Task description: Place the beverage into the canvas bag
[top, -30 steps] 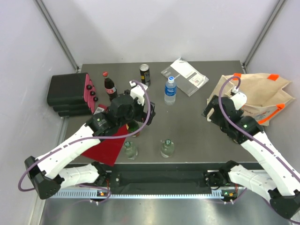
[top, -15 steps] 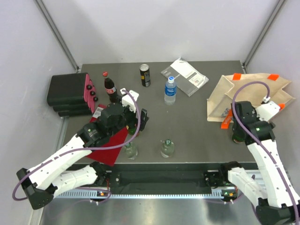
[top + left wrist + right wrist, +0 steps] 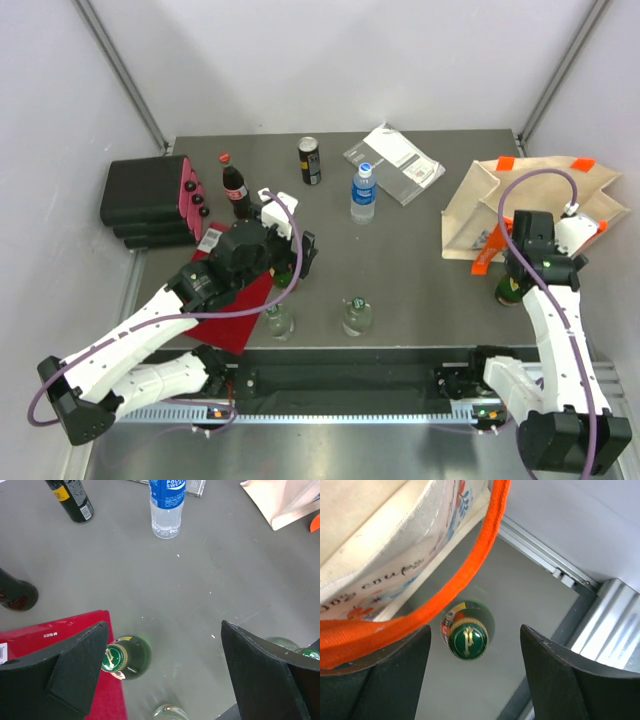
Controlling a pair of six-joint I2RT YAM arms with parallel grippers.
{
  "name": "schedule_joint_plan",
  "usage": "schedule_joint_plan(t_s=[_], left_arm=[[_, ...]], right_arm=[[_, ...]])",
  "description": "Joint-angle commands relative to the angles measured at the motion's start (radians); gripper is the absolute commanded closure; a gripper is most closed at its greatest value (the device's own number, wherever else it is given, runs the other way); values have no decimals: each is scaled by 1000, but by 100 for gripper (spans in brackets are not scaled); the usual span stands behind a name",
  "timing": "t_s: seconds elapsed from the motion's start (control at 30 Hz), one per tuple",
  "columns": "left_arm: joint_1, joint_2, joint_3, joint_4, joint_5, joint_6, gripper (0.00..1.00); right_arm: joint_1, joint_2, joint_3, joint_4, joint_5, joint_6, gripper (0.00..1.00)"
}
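The beige canvas bag with orange handles stands open at the right of the table. My right gripper hangs open just in front of it, above a green glass bottle. In the right wrist view the bottle's green cap sits between my open fingers, touching neither, with the bag's orange handle beside it. My left gripper is open and empty over a second green bottle, which stands close to the left finger in the left wrist view.
A water bottle, black can and cola bottle stand at the back. Two clear bottles stand near the front edge. A grey packet, black case and red book lie around.
My right arm swung right, from the bag's left side to above the green bottle by the bag's front. The bag stayed open. My left gripper drew back a little toward the near side.
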Motion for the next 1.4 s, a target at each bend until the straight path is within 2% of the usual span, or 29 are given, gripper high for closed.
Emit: schedule_joint_plan(t_s=[0.0,0.13,0.33,0.37,0.43,0.47,0.5,0.67,0.77,0.9,1.0,1.13,1.23,1.37], left_arm=[[-1,-2,-8,57,-30,5,2],[-1,1,-8,57,-35,6,2],[-1,3,-13,62,-30,8,2],[-1,3,-13,63,-30,8,2],[-1,6,-11,65,-29,8,2],[-1,7,-10,65,-27,8,2],[-2,9,-8,63,-26,8,2],[-1,3,-11,62,-26,8,2],[-1,0,-13,63,-34,8,2],[-1,1,-11,63,-29,8,2],[-1,-2,-13,65,-18,8,2],[-1,3,-16,68,-30,9,2],[-1,7,-14,66,-32,11,2],[-1,4,-16,69,-43,14,2]], right_arm=[[-40,-9,-30,136,-46,-69,30],[-45,-18,-62,167,-56,-89,38],[-45,-76,-81,177,-61,-127,61],[-45,-94,-79,180,-68,-136,72],[-45,-111,-81,180,-111,-162,84],[-44,-116,-79,180,-124,-168,95],[-44,-118,-78,179,-154,-178,100],[-10,-127,-55,176,-225,-211,100],[7,-151,-44,199,-352,-230,100],[38,-179,-61,257,-615,-260,100],[106,-176,-87,311,-679,-264,100],[283,-118,-81,346,-590,-282,100],[485,-70,-61,384,-486,-291,100],[587,-20,-70,469,-452,-313,95]])
